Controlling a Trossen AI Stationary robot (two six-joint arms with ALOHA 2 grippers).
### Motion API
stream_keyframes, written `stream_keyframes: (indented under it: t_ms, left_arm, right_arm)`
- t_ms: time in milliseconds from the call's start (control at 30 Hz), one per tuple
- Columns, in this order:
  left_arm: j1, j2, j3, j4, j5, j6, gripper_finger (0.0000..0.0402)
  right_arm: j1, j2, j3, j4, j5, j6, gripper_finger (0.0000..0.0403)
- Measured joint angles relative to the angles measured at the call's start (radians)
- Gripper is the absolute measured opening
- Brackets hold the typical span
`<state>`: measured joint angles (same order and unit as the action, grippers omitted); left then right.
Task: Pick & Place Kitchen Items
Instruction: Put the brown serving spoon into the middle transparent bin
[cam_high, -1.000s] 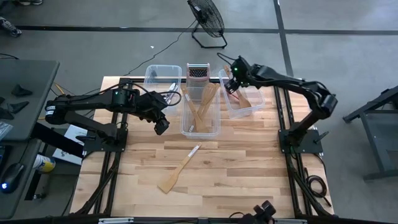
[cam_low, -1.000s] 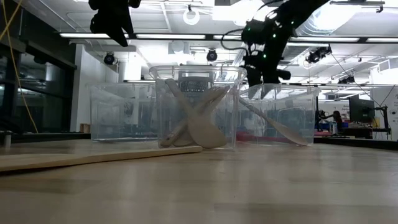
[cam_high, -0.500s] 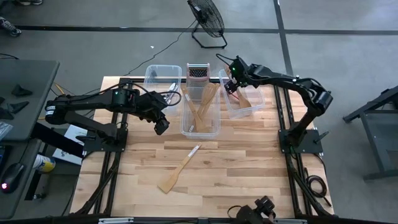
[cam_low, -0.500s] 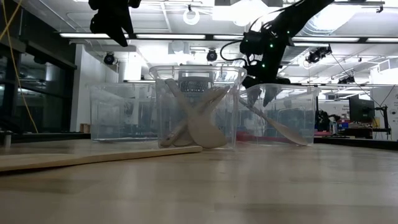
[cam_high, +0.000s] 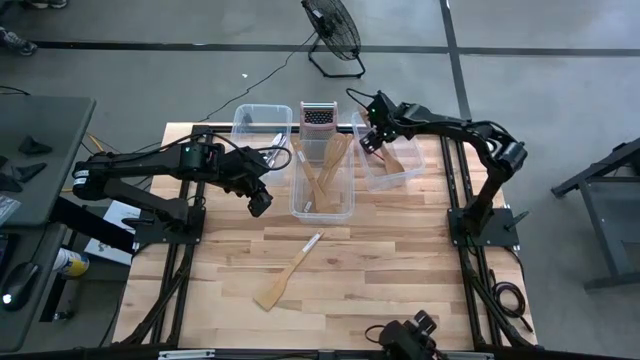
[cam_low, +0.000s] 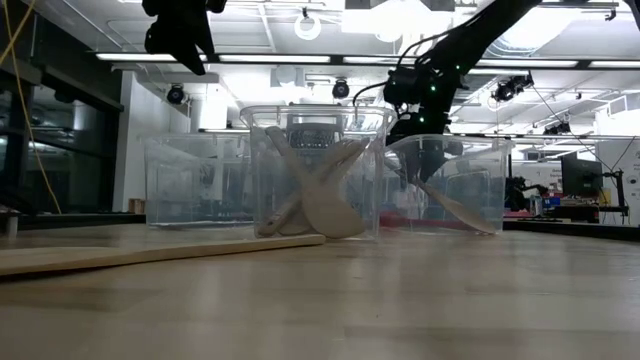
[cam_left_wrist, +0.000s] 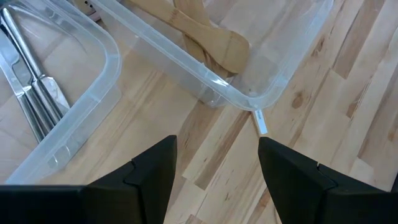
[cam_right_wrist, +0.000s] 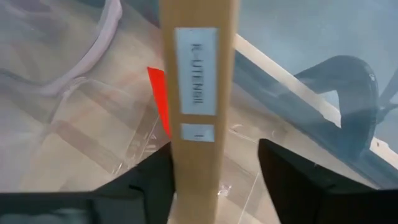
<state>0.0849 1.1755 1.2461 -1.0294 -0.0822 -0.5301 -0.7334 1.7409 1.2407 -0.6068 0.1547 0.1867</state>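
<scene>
Wooden desk (cam_high: 400, 260) holds three clear bins (cam_high: 322, 190) near its far edge. One wooden spatula (cam_high: 285, 277) lies mid-desk. Right hand (cam_high: 372, 137), over the right bin, has its fingers apart beside a wooden handle (cam_right_wrist: 198, 93). Left hand (cam_high: 260, 203) hangs open, empty.

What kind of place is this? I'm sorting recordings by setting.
Probably a robotics lab or workshop, not a kitchen: a bare concrete floor, a floor fan, long ceiling lights, and a wooden table bearing clear bins.
</scene>
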Motion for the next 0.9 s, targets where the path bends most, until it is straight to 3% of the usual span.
stream_keyframes:
  t_ms: [300,567,900]
  left_arm:
    - [0.0,0.0,0.0,0.0,0.0,0.0,0.0225]
    - [0.0,0.0,0.0,0.0,0.0,0.0,0.0225]
    - [0.0,0.0,0.0,0.001,0.0,0.0,0.0225]
  right_arm:
    - [0.0,-0.005,0.0,0.001,-0.004,-0.012,0.0082]
    - [0.0,-0.026,0.0,-0.013,-0.002,-0.027,0.0082]
    - [0.0,-0.184,0.0,-0.009,-0.024,-0.018,0.0082]
